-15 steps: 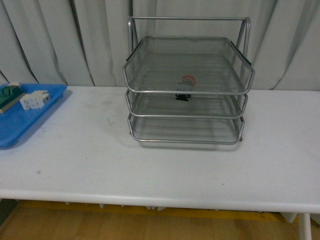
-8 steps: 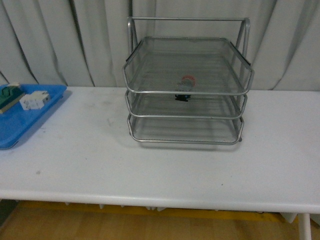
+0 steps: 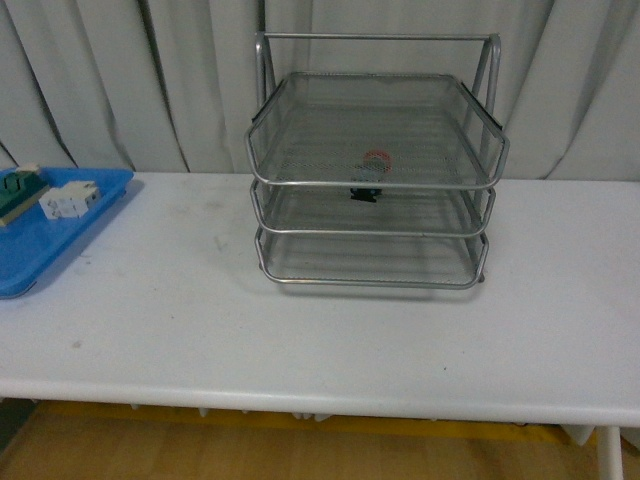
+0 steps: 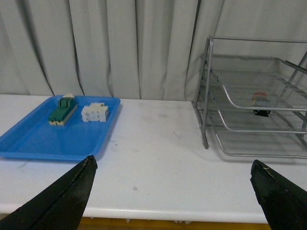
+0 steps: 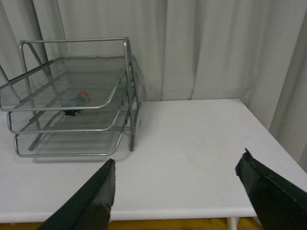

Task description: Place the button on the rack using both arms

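Button sits in rack, second tier, near front rim; rack at tabletop's back edge. My left gripper and right gripper spread apart, empty. I judge placement done.

My left gripper is showing two matte black, wedge-shaped fingers tapering to points, while my right gripper is showing the same dark, smooth-sided fingers, with no cables, screws or markings showing on either
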`<state>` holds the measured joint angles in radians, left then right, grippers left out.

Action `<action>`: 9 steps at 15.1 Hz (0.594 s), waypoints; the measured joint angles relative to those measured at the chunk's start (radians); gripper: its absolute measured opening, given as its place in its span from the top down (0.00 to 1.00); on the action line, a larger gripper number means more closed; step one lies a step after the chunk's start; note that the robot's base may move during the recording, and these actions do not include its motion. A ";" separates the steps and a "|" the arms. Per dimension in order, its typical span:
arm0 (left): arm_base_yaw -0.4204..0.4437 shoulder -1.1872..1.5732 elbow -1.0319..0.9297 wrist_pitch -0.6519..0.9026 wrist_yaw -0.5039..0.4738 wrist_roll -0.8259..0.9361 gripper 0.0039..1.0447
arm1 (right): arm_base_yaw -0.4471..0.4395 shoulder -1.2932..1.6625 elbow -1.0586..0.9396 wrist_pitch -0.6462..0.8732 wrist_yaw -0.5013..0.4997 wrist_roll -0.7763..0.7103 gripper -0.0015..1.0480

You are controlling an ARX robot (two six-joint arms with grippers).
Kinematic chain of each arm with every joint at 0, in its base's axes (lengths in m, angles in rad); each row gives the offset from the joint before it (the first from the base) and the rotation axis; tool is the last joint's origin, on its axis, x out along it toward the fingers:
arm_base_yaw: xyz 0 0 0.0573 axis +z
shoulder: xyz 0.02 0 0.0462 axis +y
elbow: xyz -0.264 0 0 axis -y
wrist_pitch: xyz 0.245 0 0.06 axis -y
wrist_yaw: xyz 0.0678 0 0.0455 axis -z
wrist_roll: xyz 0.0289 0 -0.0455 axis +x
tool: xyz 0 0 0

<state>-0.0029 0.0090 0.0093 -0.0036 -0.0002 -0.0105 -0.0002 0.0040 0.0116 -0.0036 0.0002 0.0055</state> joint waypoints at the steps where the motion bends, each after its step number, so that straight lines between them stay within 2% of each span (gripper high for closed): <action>1: 0.000 0.000 0.000 0.000 0.000 0.000 0.06 | 0.000 0.000 0.000 0.000 0.000 0.000 0.08; 2: 0.000 0.000 0.000 0.000 0.000 0.000 0.06 | 0.000 0.000 0.000 0.000 0.000 0.000 0.06; 9: 0.000 0.000 0.000 0.000 0.000 0.000 0.06 | 0.000 0.000 0.000 0.000 0.000 0.000 0.06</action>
